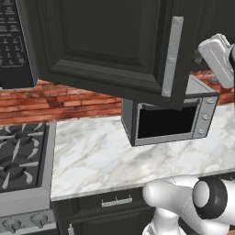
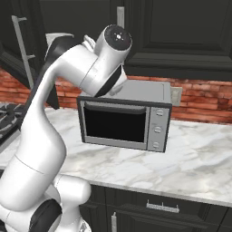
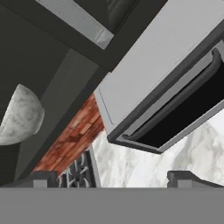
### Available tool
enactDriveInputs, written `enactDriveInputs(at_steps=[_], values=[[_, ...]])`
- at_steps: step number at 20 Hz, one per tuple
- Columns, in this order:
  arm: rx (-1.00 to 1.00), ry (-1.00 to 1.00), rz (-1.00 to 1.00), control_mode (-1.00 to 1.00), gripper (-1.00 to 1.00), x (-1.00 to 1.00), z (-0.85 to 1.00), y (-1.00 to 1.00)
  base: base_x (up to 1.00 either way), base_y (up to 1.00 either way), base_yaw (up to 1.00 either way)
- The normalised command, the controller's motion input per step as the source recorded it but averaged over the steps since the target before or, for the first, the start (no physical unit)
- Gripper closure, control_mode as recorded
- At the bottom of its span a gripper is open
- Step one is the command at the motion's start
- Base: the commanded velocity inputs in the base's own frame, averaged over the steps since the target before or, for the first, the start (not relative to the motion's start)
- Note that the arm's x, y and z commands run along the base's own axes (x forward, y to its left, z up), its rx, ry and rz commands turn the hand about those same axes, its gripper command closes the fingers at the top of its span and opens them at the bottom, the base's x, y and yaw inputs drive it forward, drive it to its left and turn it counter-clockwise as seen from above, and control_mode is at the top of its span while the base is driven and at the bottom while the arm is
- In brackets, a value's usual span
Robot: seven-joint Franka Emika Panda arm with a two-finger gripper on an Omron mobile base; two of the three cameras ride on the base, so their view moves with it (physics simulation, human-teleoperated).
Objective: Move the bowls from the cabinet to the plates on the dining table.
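Nearest: white arm [image 2: 41,136], rising from the base and bending up toward the open cabinet. Gripper [image 3: 113,177]: jaws spread wide, nothing between them, dark fingertips [image 3: 43,178] set well apart. Below: marble surface [image 1: 92,156], white-grey veined, with dark drawers [image 1: 114,206] under its front edge. On the surface: grey microwave [image 2: 124,120], black door facing out, standing against a red brick wall [image 1: 59,98]. Left of the surface: gas stove [image 1: 20,156] with dark grates. Above: dark cabinet [image 1: 105,41], its panelled door swung open over the microwave, long silver handle [image 1: 172,55] upright. Farthest: white-grey marbled bowl [image 3: 19,116], resting inside the cabinet, up and to one side of the gripper, untouched.
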Motion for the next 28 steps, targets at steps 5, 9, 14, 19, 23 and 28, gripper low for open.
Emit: enactDriveInputs(at_steps=[5,9,14,19,23,28], values=[[0.06,0.0,0.0,-1.0,-1.0,0.08,0.0,0.17,0.0,0.0,0.0],[0.04,0.0,0.03,-1.0,-1.0,0.04,0.0,0.29,0.0,0.0,0.0],[0.06,0.01,0.2,-1.0,-1.0,0.07,0.0,0.21,0.0,0.0,0.0],[0.11,0.0,0.17,-1.0,-1.0,0.07,0.0,0.02,0.0,0.0,0.0],[0.11,0.0,0.13,-1.0,-1.0,0.0,0.0,0.12,0.0,0.0,0.0],[0.07,0.0,0.12,-1.0,-1.0,0.0,0.0,0.25,0.0,0.0,0.0]])
